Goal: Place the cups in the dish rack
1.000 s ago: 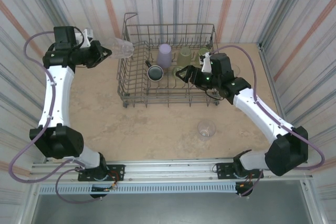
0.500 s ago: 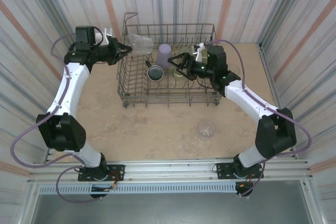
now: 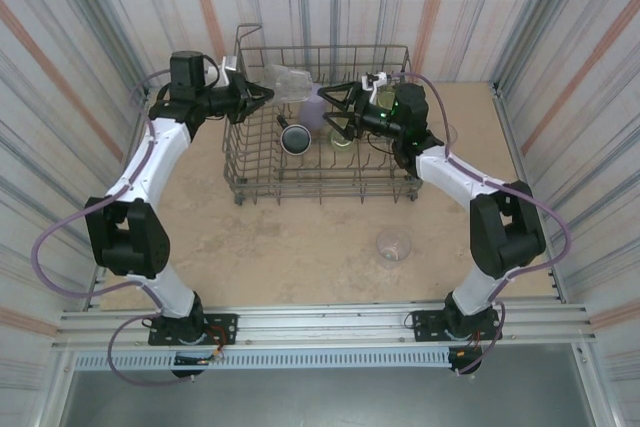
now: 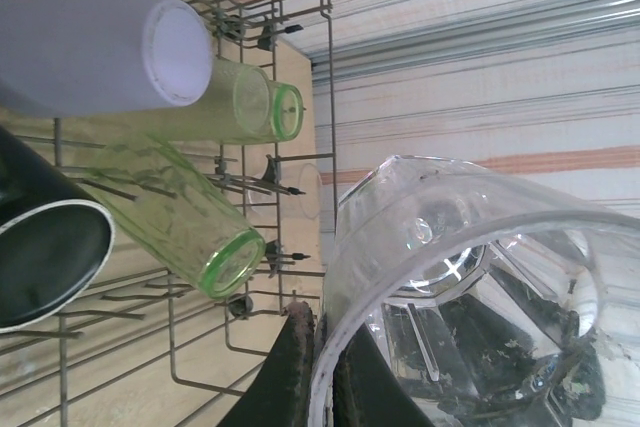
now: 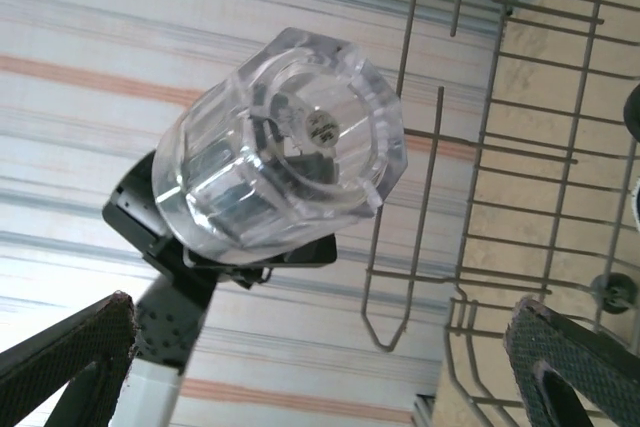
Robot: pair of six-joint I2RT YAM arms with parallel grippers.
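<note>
grey rack [image 3: 330,48] | lavender cup [image 4: 90,52] | yellow-green tumblers [image 4: 180,212] (translucent) | clear cup [image 5: 285,157]

table [image 3: 300,237]: beige, mottled | rack [image 3: 320,181]: stands at far middle | clear cup [image 3: 393,245]: alone, near-right of rack, well apart | second clear cup [image 3: 447,134]: faint, just right of rack

Grey wire dish rack [image 3: 300,185]: on desk [image 3: 300,257].
Clear faceted cup [image 3: 288,82]: sideways, above rack's far-left.
Lavender cup [image 3: 314,112], yellow-green cups [image 4: 190,217]: inside rack.
Second clear cup [image 3: 394,245]: on desk.
</note>
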